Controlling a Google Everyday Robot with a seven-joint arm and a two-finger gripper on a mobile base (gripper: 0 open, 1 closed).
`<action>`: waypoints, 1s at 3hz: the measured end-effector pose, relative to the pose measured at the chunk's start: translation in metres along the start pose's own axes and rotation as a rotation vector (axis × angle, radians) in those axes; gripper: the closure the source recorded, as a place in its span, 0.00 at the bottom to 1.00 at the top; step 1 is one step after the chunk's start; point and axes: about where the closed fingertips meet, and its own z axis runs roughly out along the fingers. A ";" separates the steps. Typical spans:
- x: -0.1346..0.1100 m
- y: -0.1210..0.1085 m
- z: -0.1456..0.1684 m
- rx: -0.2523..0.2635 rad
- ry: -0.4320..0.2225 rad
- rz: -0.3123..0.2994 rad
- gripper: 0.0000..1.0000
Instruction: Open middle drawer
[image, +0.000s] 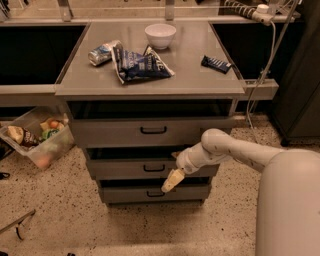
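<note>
The middle drawer (120, 169) is a grey metal front with a small black loop handle (154, 168), set between a wider top drawer (110, 133) and a narrower bottom drawer (125, 194). Dark gaps show above each front. My gripper (171, 181) with its pale tips hangs at the end of the white arm (235, 150), which reaches in from the right. The gripper sits just right of and below the middle drawer's handle, over the front's lower edge. I cannot tell whether it touches the handle.
On the cabinet top (200, 75) lie a white bowl (160, 35), a blue chip bag (141, 64), a can (102, 52) and a dark snack bar (216, 63). A clear bin of food (37, 137) stands on the floor at left. Cables (262, 80) hang at right.
</note>
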 end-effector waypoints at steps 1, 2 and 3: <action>-0.012 -0.008 0.011 0.070 -0.046 -0.071 0.00; -0.011 -0.022 0.031 0.091 -0.054 -0.095 0.00; 0.002 -0.031 0.047 0.054 -0.028 -0.063 0.00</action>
